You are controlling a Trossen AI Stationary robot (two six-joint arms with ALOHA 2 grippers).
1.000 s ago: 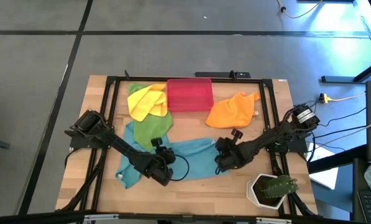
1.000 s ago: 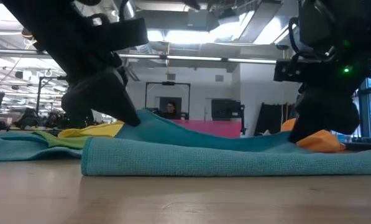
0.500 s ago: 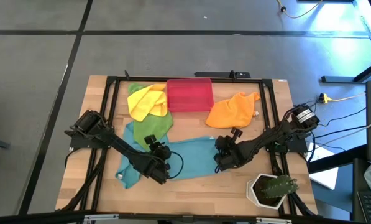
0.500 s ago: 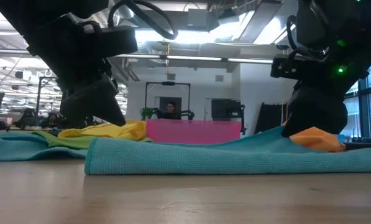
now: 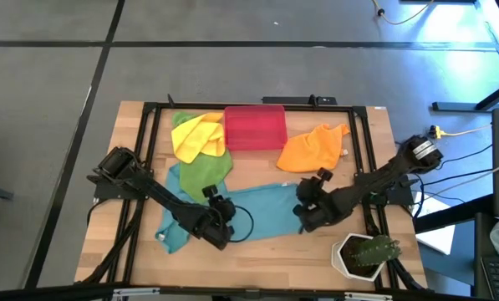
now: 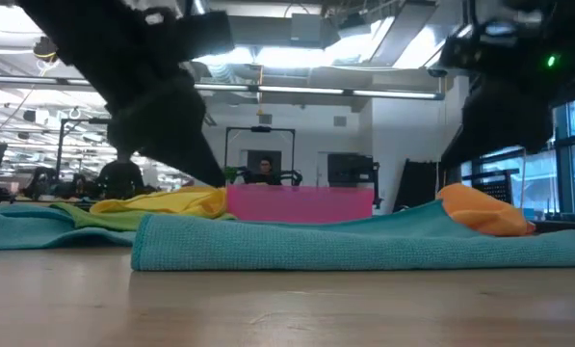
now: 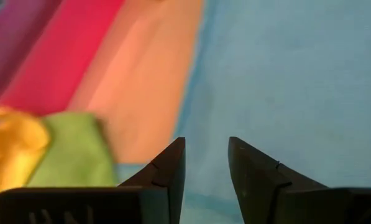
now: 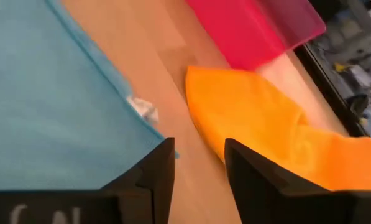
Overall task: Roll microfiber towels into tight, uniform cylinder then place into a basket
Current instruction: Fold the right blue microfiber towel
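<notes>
A teal towel (image 5: 262,213) lies spread on the wooden table, its near edge folded (image 6: 364,246). My left gripper (image 7: 207,146) hovers open over the towel's left part (image 5: 224,209), nothing between its fingers. My right gripper (image 8: 201,146) hovers open over the towel's right edge (image 5: 303,216). The red-pink basket (image 5: 255,127) stands at the far middle. Beside it lie a yellow towel (image 5: 195,138), a green towel (image 5: 206,171) and an orange towel (image 5: 312,150).
More teal cloth (image 5: 172,234) lies at the near left. A white pot with a plant (image 5: 366,255) stands at the near right corner. A black frame (image 5: 149,125) runs around the work area. Bare wood shows between the basket and the teal towel.
The teal towel's far edge, held up at my left gripper a second ago, has dropped and lies low. My right gripper has risen off the towel's right side; the towel there has settled onto the table.
</notes>
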